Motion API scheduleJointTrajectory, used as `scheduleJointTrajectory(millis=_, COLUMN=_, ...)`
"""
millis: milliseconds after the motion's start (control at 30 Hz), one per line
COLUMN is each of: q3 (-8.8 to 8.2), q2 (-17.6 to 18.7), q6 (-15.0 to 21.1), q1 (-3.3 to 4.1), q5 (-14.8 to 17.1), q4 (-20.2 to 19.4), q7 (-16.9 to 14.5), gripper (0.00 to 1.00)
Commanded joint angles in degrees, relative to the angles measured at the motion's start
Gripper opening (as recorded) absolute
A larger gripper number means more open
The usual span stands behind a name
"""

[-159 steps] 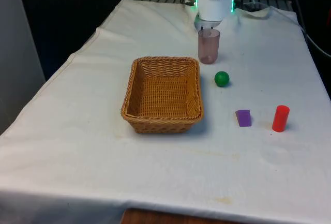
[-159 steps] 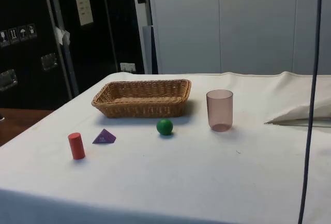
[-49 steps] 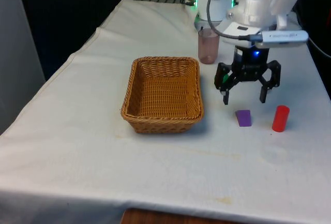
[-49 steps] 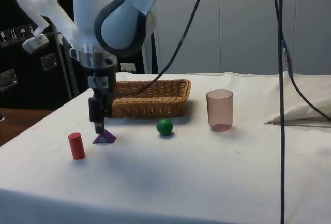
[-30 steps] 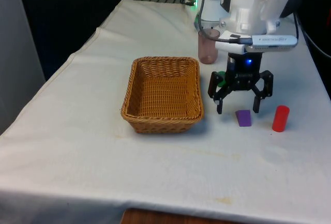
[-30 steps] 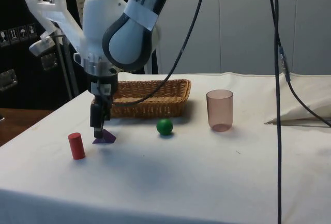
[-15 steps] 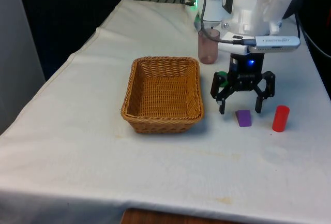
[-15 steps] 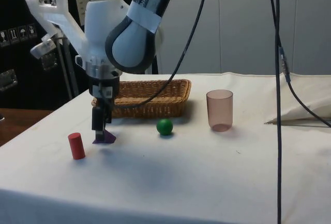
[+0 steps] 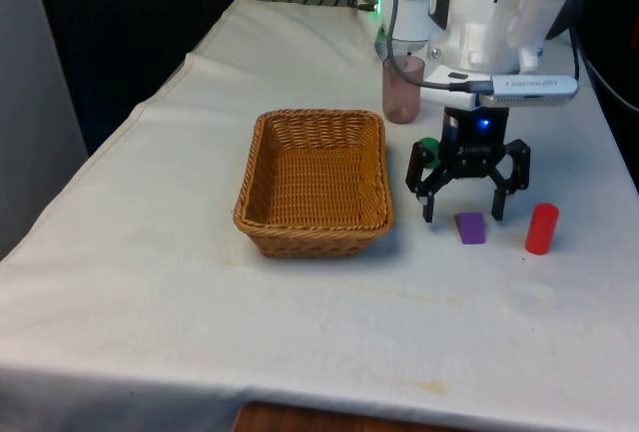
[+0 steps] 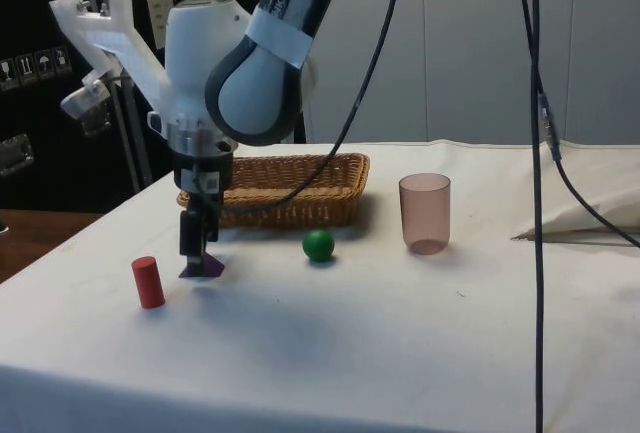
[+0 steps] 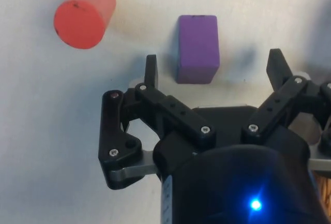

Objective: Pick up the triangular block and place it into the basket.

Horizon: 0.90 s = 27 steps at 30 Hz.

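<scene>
In the front view I had the pincer (image 9: pixel 464 215) low over the tabletop (image 9: pixel 150 282), its two fingers spread wide apart and holding nothing. The purple triangular block (image 9: pixel 470 227) lay on the cloth just nearer the camera than the fingertips, between the wicker basket (image 9: pixel 313 181) on the front view's left and the red cylinder (image 9: pixel 541 228) on its right. A green ball (image 9: pixel 427 144) sat behind the pincer, partly hidden, and a pink tumbler (image 9: pixel 402 89) stood farther back.

From the side view the fingertips hung right at the block (image 10: pixel 203 265), seemingly below its ridge; I could not tell whether they touched it. The red cylinder (image 10: pixel 148 282) stood near it, the ball (image 10: pixel 318 245) and tumbler (image 10: pixel 425 213) well apart, the basket (image 10: pixel 275 188) behind.

In the wrist view the block (image 11: pixel 197 48) lay slightly beyond the open fingertips (image 11: pixel 150 69), roughly centred between them, with the cylinder (image 11: pixel 84 14) off to one side.

I judged the block to be light, rigid and smooth, probably wood or plastic. Its sloping faces would let the fingers slide, so I reckoned the flat triangular end faces, taken low, offered the surest hold.
</scene>
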Motion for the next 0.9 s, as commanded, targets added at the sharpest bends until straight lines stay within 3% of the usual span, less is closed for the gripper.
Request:
scheduleJointTrajectory(millis=0, q3=0.06, q2=0.06, q6=0.46, q1=0.0, q5=0.11, q4=0.06, q7=0.11, gripper=1.0)
scheduleJointTrajectory(millis=267, q3=-0.17, q2=0.11, q6=0.69, q1=0.11, q5=0.0, q4=0.11, q7=0.4, gripper=0.99)
scheduleJointTrajectory(millis=467, q3=-0.06, q2=0.06, q6=0.23, q1=0.0, q5=0.0, q4=0.17, q7=0.23, gripper=0.69)
scheduleJointTrajectory(millis=500, q3=-0.17, q2=0.11, q6=0.86, q1=0.11, q5=-0.06, q4=0.11, q7=0.46, gripper=0.69)
scheduleJointTrajectory(millis=533, q3=-0.23, q2=0.11, q6=0.86, q1=0.17, q5=-0.06, q4=0.11, q7=0.46, gripper=0.6)
scheduleJointTrajectory(millis=700, q3=-0.23, q2=0.11, q6=0.92, q1=0.17, q5=-0.06, q4=0.11, q7=0.52, gripper=0.35)
scheduleJointTrajectory(millis=867, q3=-0.23, q2=-0.29, q6=0.63, q1=0.17, q5=-0.06, q4=0.0, q7=0.46, gripper=0.33)
